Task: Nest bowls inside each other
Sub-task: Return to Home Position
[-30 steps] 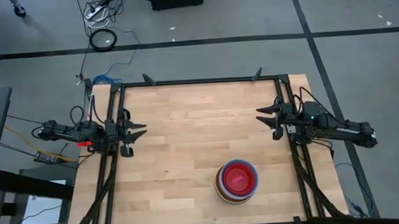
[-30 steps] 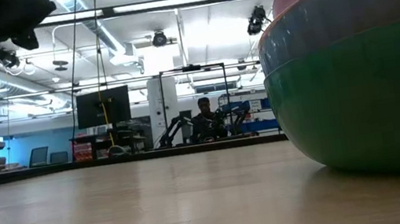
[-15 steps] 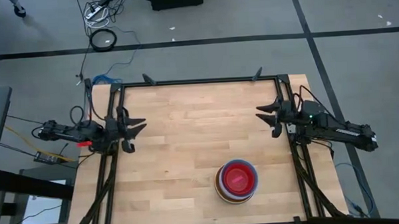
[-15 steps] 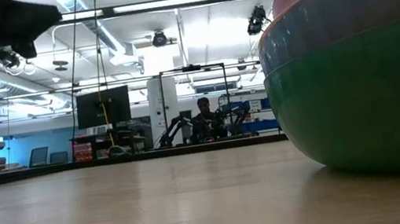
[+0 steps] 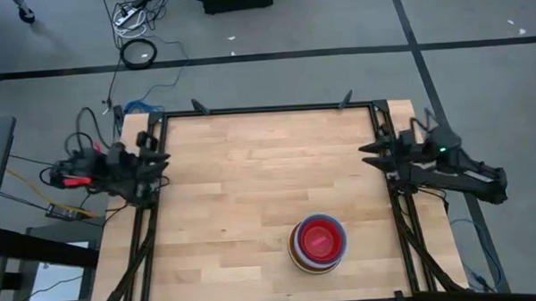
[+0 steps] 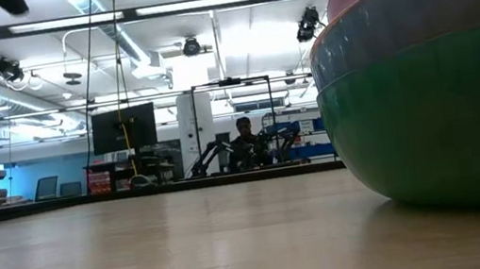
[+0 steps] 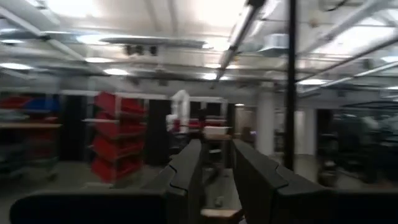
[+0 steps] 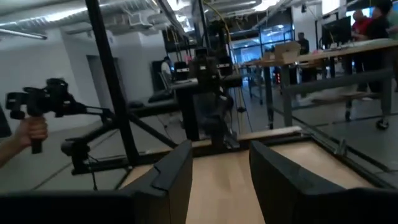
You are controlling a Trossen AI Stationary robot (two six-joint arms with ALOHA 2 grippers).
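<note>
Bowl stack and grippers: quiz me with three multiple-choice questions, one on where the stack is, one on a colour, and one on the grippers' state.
1. The stack stands:
A) on the floor
B) on the table, nearer the right gripper than the left gripper
C) at the far left corner

2. The innermost bowl is:
A) teal
B) white
C) red

3. Both grippers are:
A) open and empty
B) shut on bowls
C) inside the stack

Answers:
1. B, since the high view shows it right of the table's middle.
2. C, since red shows on top from above.
3. A, since each wrist view shows a gap with nothing in it.
</note>
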